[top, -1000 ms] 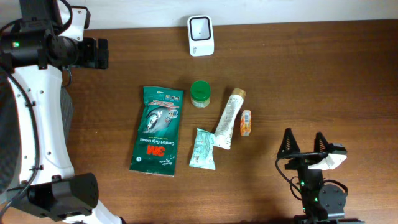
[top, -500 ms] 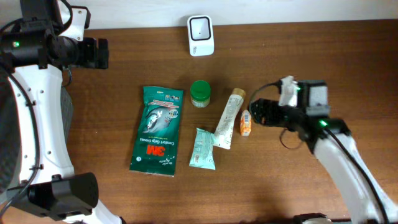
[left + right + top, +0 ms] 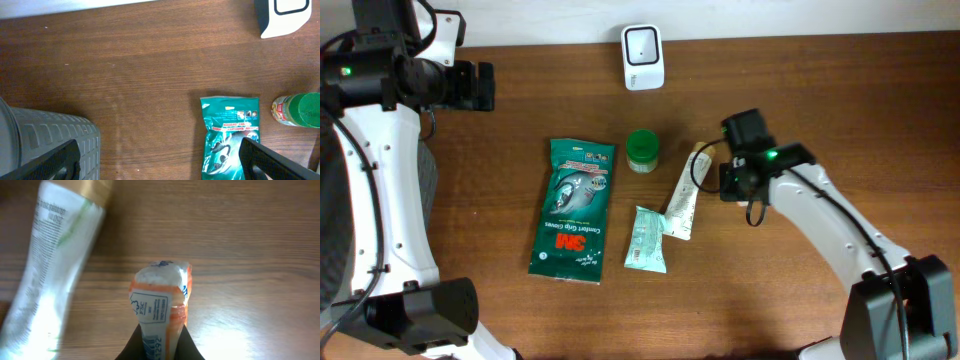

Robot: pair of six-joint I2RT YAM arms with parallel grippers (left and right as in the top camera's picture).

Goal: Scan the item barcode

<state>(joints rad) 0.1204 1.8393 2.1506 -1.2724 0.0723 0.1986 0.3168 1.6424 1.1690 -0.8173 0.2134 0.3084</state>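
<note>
- packet (image 3: 160, 300), small, orange with a white crimped end and a printed label, pinched in the closed right gripper (image 3: 160, 347)
- left gripper (image 3: 159, 162) spread wide open

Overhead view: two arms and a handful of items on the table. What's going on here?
The right gripper is shut on the small orange-and-white packet, beside the white tube in the middle of the table. The left gripper hangs open near a back corner, touching nothing. The white barcode scanner stands at the back edge; the packet is not yet near it, so the scan is not done.
</note>
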